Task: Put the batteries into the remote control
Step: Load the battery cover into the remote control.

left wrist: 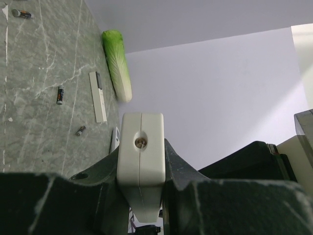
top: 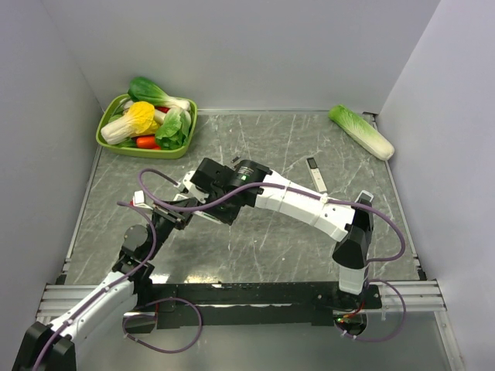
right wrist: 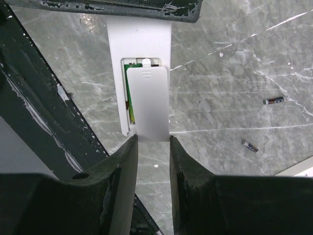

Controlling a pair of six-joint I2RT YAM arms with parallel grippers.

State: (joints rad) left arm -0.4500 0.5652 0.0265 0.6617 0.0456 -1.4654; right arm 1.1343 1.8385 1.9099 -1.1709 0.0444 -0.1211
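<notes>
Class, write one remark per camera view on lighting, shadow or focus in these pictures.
Top view: even, soft light, hardly any shadows on the table. Left wrist view: the left fingers are dark and underlit, the far cabbage sharp. Right wrist view: the remote is bright and crisp, the right fingers shadowed.

Arms point(top: 302, 205): white shells, black joints. Purple cables point(top: 401, 236) trail back from matte black, scuffed fingers point(right wrist: 117, 186).
</notes>
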